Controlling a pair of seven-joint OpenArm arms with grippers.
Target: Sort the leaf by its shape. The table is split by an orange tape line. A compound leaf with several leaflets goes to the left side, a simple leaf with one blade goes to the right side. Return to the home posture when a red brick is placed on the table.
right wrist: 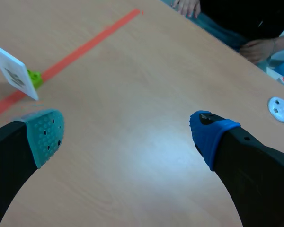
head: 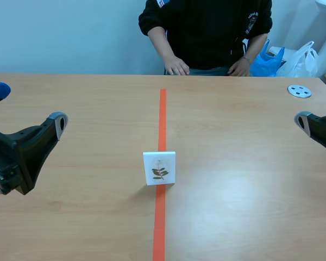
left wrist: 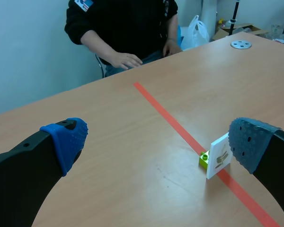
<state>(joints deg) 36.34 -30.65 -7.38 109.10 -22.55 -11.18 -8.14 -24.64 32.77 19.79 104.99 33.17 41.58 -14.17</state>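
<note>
A small white card (head: 160, 168) stands upright on the orange tape line (head: 162, 119) at the table's middle. It shows a compound leaf with several leaflets. A green brick (left wrist: 204, 159) props it up from behind. The card (left wrist: 219, 156) lies ahead of my left gripper (left wrist: 156, 142), close to its right finger. In the right wrist view the card (right wrist: 14, 71) stands ahead of the left finger. My left gripper (head: 54, 122) is open at the table's left side. My right gripper (right wrist: 128, 130) is open at the table's right edge, far from the card.
A person sits across the table with both hands (head: 176, 66) resting on the far edge. A round white disc (head: 299, 91) lies at the far right. Blue and white plastic bags (head: 285, 58) sit behind the table at the right.
</note>
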